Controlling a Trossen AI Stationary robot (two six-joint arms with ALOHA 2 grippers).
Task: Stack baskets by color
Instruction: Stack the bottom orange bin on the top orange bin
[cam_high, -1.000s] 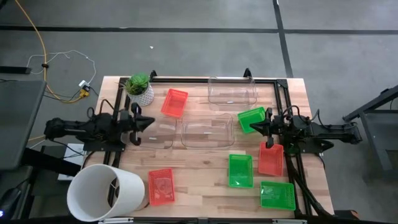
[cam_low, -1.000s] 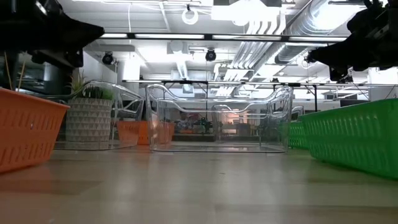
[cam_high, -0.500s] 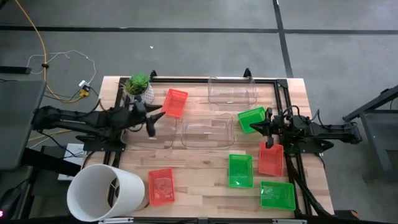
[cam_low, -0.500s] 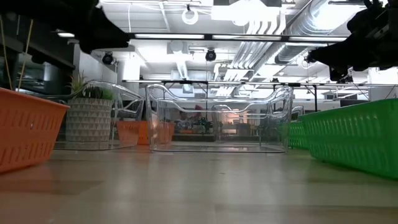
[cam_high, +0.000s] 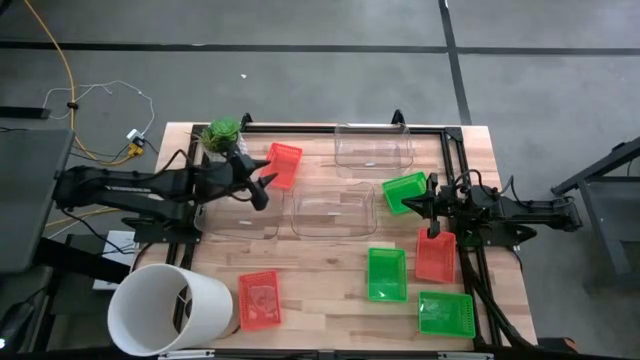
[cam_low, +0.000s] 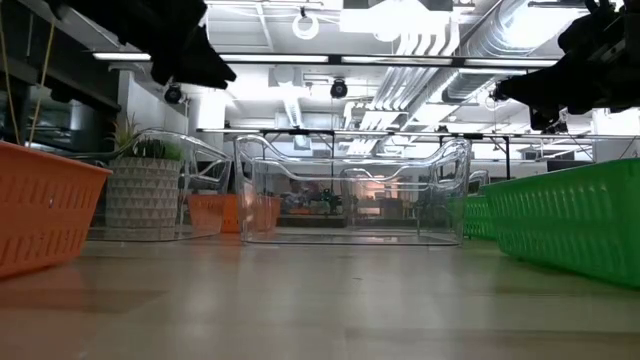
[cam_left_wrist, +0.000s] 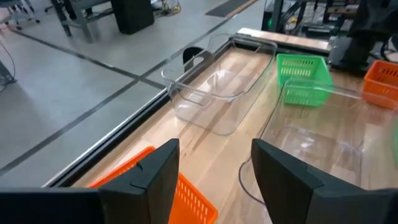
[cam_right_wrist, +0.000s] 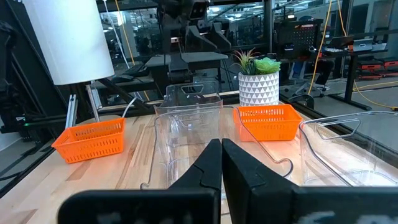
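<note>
My left gripper (cam_high: 262, 190) (cam_left_wrist: 214, 180) stands open above the table's left part, over the far edge of a clear basket (cam_high: 245, 215) and just short of a red basket (cam_high: 281, 165) (cam_left_wrist: 189, 198); it holds nothing. My right gripper (cam_high: 432, 203) (cam_right_wrist: 221, 167) waits shut at the table's right, beside a green basket (cam_high: 403, 192). Two more clear baskets (cam_high: 373, 148) (cam_high: 333, 210) rest on the table's middle and far part. Another red basket (cam_high: 259, 300) lies near left, a third (cam_high: 435, 255) under the right arm. Two green baskets (cam_high: 387, 273) (cam_high: 445, 313) lie near right.
A big white bucket (cam_high: 170, 310) lies at the near left corner. A potted plant (cam_high: 222, 138) stands at the far left, close behind the left arm. A dark frame (cam_high: 330, 128) runs along the table's far edge. Bare wood (cam_high: 320, 280) shows in the near middle.
My left gripper has gone toward the table's right edge, out over the left clear basket toward the far red basket, tipping up from a steeper downward slant. Its fingers have opened. The baskets and the right arm have kept still.
</note>
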